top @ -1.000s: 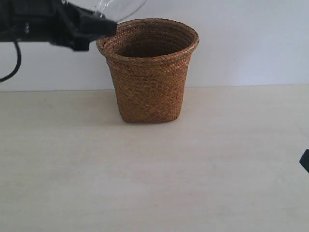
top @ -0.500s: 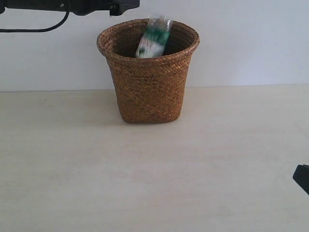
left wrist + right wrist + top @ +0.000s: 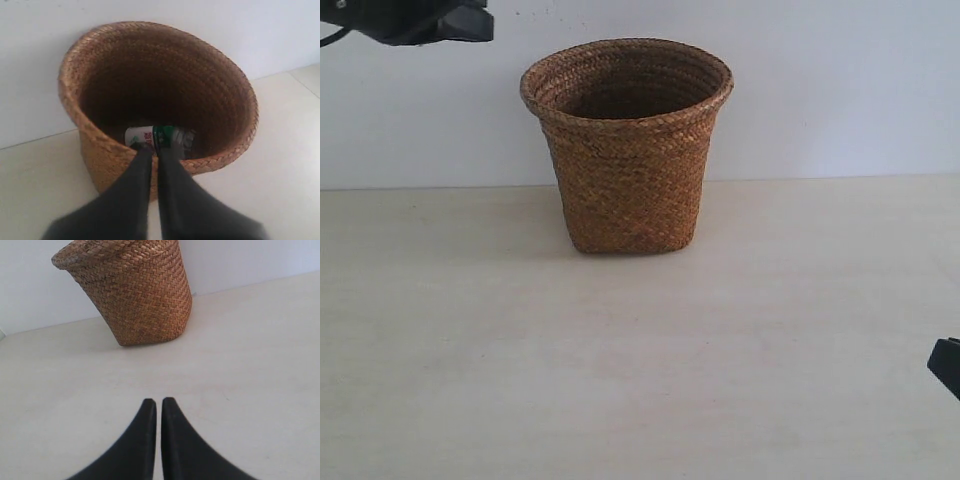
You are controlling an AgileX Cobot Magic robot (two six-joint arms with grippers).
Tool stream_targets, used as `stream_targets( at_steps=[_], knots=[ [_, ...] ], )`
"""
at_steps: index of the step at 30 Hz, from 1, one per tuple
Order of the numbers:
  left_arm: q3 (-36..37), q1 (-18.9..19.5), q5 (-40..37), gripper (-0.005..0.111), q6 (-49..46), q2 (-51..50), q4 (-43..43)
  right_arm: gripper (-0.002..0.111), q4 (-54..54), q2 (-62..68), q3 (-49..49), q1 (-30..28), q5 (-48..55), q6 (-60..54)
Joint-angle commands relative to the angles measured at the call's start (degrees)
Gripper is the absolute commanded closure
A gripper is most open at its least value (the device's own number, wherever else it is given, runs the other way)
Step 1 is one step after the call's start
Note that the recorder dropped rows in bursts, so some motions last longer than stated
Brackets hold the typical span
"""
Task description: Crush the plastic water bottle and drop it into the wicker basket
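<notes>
Left wrist view: the plastic water bottle (image 3: 165,136), green label showing, lies on its side at the bottom of the wicker basket (image 3: 70,85), by the wall nearest the camera. Whether it is crushed cannot be told, as the fingertips cover part of it. The drop looks made, so the task seems all but finished. What remains, by that reading, is to take the arm away cleanly: up and off to the side, clear of the flared rim, so the light basket is not nudged or tipped on the pale worktop (image 3: 640,380). The left gripper (image 3: 156,150) is closed to a thin slit and grips nothing. It hangs above the bottle and apart from it, its tips pointing more sideways than down. The exterior view puts it high and to the left of the rim, not touching, with the bottle hidden behind the weave. The right gripper (image 3: 158,402), likewise pinched together and empty, sits low over the worktop, well apart from the basket.
</notes>
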State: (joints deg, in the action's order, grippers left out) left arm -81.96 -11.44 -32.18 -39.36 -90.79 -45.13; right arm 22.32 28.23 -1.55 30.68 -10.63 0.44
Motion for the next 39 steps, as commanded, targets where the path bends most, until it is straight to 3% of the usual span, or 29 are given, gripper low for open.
stream_targets(
  at_steps=[1, 6, 12, 19, 27, 39],
  knots=[
    [8.9, 1.2, 9.2, 0.103, -4.3, 8.1, -6.7, 0.108, -0.3, -0.3, 0.3, -0.4, -0.5, -0.9],
    [19.5, 1.2, 20.5, 0.103, -9.9, 18.5, -14.4, 0.108, -0.3, -0.3, 0.3, -0.4, -0.5, -0.9],
    [29.4, 1.2, 27.7, 0.103, -9.8, 30.5, -15.4, 0.108, -0.3, -0.3, 0.3, -0.4, -0.3, -0.8],
    [36.8, 1.2, 25.0, 0.103, -8.7, 42.1, -15.4, 0.108, -0.3, -0.3, 0.3, -0.4, -0.3, -0.8],
    [38.7, 1.2, 20.1, 0.103, -6.7, 51.0, -15.5, 0.108, -0.3, -0.3, 0.3, -0.4, -0.3, -0.8],
    [38.7, 1.2, 20.4, 0.103, -6.7, 52.4, -15.5, 0.108, -0.3, -0.3, 0.3, -0.4, -0.3, -0.8]
  ],
)
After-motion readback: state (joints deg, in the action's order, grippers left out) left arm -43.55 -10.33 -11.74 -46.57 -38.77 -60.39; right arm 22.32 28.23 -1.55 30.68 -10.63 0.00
